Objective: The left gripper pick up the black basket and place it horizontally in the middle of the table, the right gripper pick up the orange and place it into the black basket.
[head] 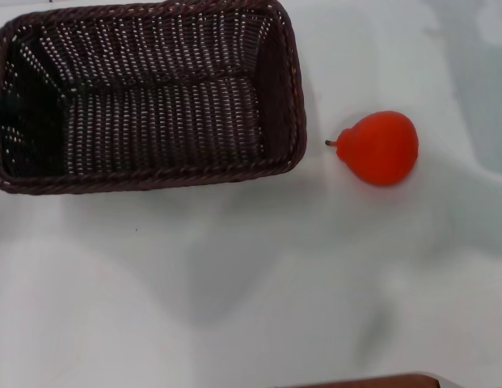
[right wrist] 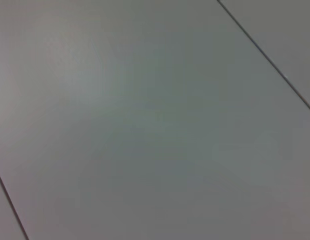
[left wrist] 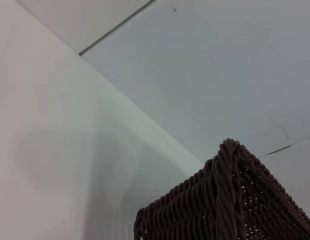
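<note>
Basket (head: 145, 97) lying flat, empty, upper-left on table (head: 234, 283), orange (head: 381, 147) just right of it and apart; no gripper clearly visible, finger state unknown; likely orange pick stage, needs right-arm descent over fruit.

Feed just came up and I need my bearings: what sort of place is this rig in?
Probably a lab or test bench rather than a home. A plain white table carries only a black basket and an orange beside it, staged like props. The wrist views show pale panels and a corner of the basket. No pincer can be clearly made out.
</note>
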You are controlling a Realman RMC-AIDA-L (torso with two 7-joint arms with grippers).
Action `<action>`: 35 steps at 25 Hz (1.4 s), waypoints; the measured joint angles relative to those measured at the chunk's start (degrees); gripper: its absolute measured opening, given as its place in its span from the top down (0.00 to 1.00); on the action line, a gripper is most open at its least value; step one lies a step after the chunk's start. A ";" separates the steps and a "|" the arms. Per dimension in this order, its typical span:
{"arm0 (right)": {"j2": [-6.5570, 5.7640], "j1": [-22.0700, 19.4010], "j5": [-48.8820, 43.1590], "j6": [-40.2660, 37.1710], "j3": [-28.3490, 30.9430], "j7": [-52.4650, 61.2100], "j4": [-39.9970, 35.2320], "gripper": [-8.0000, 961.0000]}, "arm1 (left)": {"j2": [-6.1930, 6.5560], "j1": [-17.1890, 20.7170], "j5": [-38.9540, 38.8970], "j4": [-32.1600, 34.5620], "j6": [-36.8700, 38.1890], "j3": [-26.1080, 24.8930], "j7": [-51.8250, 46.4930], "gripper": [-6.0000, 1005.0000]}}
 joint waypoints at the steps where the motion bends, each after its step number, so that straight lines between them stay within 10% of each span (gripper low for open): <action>1: -0.03 0.00 0.00 0.00 0.08 0.00 0.02 0.04 | -0.01 0.11 -0.17 0.62 0.06 0.04 0.14 0.83; 15: -0.08 0.00 0.00 -0.52 0.12 0.00 0.08 0.04 | 0.37 0.16 -0.95 6.21 1.09 0.73 0.55 0.74; 17: -0.08 0.00 -0.04 -0.70 -0.07 0.00 0.08 0.04 | 0.56 0.23 -0.97 6.15 1.12 0.35 1.15 0.52; 25: -1.02 -1.10 -1.63 -1.45 -8.60 2.98 3.55 0.04 | 3.65 -0.21 -4.44 7.88 1.18 -4.22 9.64 0.38; 29: -5.17 -2.76 -12.93 -4.49 -18.69 13.26 11.89 0.04 | 4.50 0.31 -12.14 9.28 0.48 -8.31 20.03 0.37; 35: -15.99 -1.57 -44.60 -4.51 -24.04 41.90 24.26 0.04 | 1.48 2.41 -26.84 9.77 -2.88 -9.80 37.41 0.36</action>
